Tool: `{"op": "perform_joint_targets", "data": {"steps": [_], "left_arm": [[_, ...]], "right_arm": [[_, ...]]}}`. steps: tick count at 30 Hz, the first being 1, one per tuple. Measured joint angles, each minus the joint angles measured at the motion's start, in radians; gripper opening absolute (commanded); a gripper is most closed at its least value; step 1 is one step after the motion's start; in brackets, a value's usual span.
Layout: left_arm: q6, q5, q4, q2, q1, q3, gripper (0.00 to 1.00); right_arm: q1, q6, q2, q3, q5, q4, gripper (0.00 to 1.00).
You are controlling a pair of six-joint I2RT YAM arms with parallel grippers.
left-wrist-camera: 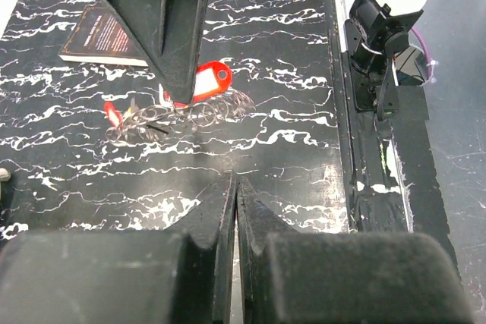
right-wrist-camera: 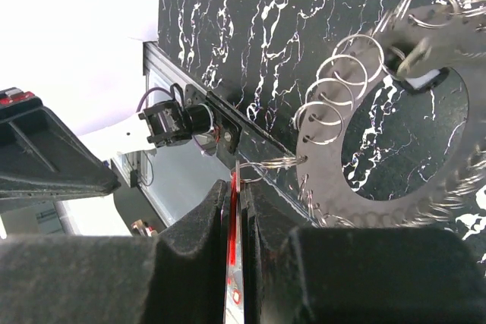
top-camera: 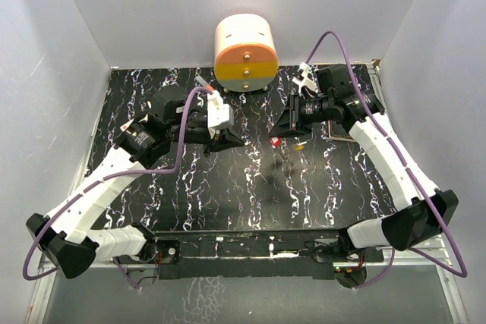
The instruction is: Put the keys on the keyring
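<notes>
My right gripper (right-wrist-camera: 237, 187) is shut on a red key (right-wrist-camera: 232, 214). A wire split ring (right-wrist-camera: 267, 165) links this key to the keyring (right-wrist-camera: 326, 187), a flat silver disc with a dark centre hole and several wire loops on its rim. In the top view the right gripper (top-camera: 278, 136) holds the keyring (top-camera: 286, 158) hanging tilted over the table's middle, with a yellow key (top-camera: 299, 144) beside it. My left gripper (top-camera: 237, 142) is shut and empty, a short way left of the ring. The left wrist view shows its closed fingers (left-wrist-camera: 237, 191), the red key (left-wrist-camera: 209, 81), the ring's loops (left-wrist-camera: 190, 115) and another small red key (left-wrist-camera: 112, 114).
A cream-and-orange round drawer unit (top-camera: 245, 52) stands at the back centre. A grey marker with an orange tip (top-camera: 203, 82) lies left of it. A dark card or booklet (left-wrist-camera: 102, 36) lies flat under the right arm. A metal rail (left-wrist-camera: 342, 111) runs along the mat's near edge.
</notes>
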Motion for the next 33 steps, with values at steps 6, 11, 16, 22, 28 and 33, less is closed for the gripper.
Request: {"op": "perform_joint_targets", "data": {"steps": [6,11,16,22,28,33], "left_arm": [[-0.009,-0.011,0.009,0.04,0.0,-0.005,0.15],[-0.024,-0.034,0.008,0.098,0.0,-0.003,0.28],[-0.039,-0.036,0.01,0.111,0.0,-0.002,0.33],[-0.051,-0.039,0.022,0.129,-0.004,0.031,0.35],[-0.072,-0.042,0.036,0.17,-0.013,0.072,0.36],[-0.093,-0.045,0.047,0.192,-0.023,0.077,0.37]], "right_arm": [[0.0,-0.005,-0.001,0.0,-0.011,-0.001,0.08],[0.0,-0.002,-0.008,0.002,-0.019,-0.001,0.08],[0.001,0.01,-0.026,0.017,-0.035,0.001,0.08],[0.001,0.028,-0.044,0.032,-0.043,0.005,0.08],[0.003,0.049,-0.053,0.032,-0.04,0.014,0.08],[0.014,0.067,-0.058,0.032,-0.036,0.034,0.08]]}}
